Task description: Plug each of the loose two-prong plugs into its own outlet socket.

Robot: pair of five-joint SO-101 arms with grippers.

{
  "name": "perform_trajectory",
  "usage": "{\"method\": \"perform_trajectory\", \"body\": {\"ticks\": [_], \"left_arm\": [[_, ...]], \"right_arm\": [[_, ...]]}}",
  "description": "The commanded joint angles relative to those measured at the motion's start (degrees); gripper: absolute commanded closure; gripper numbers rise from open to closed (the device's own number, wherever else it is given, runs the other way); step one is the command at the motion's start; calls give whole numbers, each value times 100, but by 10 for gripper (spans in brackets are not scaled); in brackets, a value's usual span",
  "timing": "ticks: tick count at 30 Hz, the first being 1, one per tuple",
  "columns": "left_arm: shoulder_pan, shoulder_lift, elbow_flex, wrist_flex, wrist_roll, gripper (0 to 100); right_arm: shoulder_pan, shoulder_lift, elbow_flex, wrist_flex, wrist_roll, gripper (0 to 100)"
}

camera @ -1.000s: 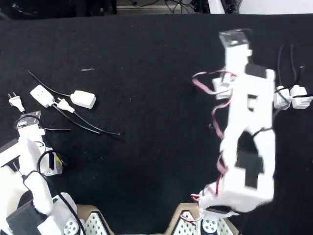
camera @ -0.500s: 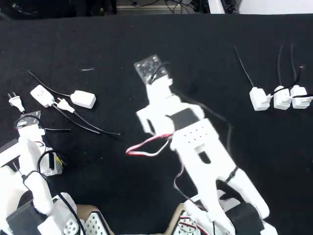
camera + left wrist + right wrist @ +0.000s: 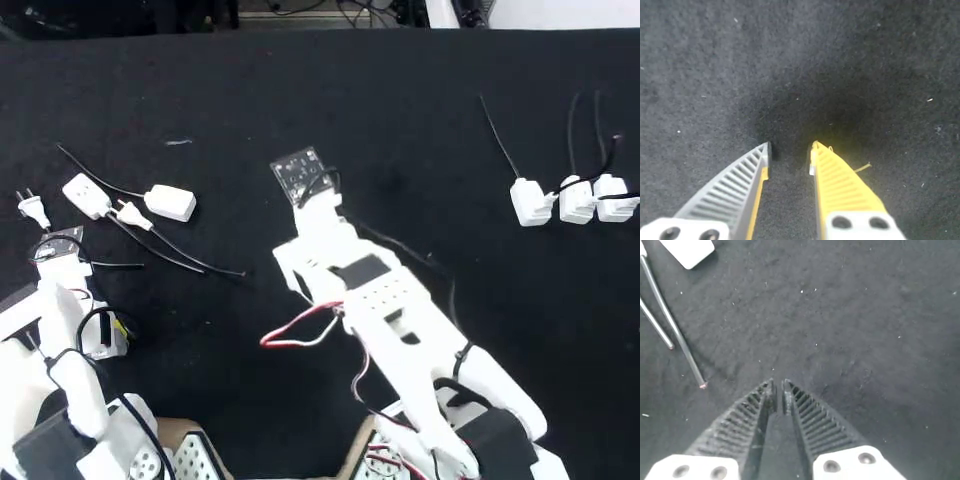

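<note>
starting from the rounded socket block (image 3: 170, 203), lying on the black mat (image 3: 300, 90). just left of it, spotting a small plug (image 3: 130, 214) with a black cable (image 3: 190, 258) trailing off toward the arms. right beside that plug, one step farther left of the block, picking out a square socket (image 3: 86, 195); can't tell whether the plug is seated in it. farther left again, finding the loose two-prong plug (image 3: 33, 209), prongs bare, apart from any socket. swinging way off to the right of the block now, counting three more white sockets (image 3: 575, 200) in a row, each with a dark cable running off. on to the right gripper (image 3: 778, 388): hanging over bare mat to the right of the block, pinched almost together, gripping nothing. and the left gripper (image 3: 789, 150): parked left of the block and nearer the arm bases, low over the mat, parted a little, nothing held.
</note>
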Motion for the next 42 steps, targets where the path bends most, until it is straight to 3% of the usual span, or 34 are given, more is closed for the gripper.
{"method": "perform_trajectory", "body": {"ticks": [1,4,11,18,21,27,37,42], "left_arm": [[-40,70,40,-97,44,873],[-198,70,-365,448,26,871],[-769,70,-2607,2673,9,870],[-831,88,-4374,3279,88,870],[-708,141,-4813,3262,659,870],[-22,149,-4910,2734,1916,870],[875,343,-4382,44,3842,866],[1182,1213,-4400,-782,4167,745]], "right_arm": [[-141,-13,462,-809,-35,986],[-440,-13,655,-1064,-9,986],[-949,-13,655,-1064,0,986],[-967,-13,655,-1064,0,986],[-967,-13,655,-1064,0,986],[-967,13,655,-1064,0,986],[-958,22,664,-1064,0,986],[-967,22,664,-1064,0,986]]}}
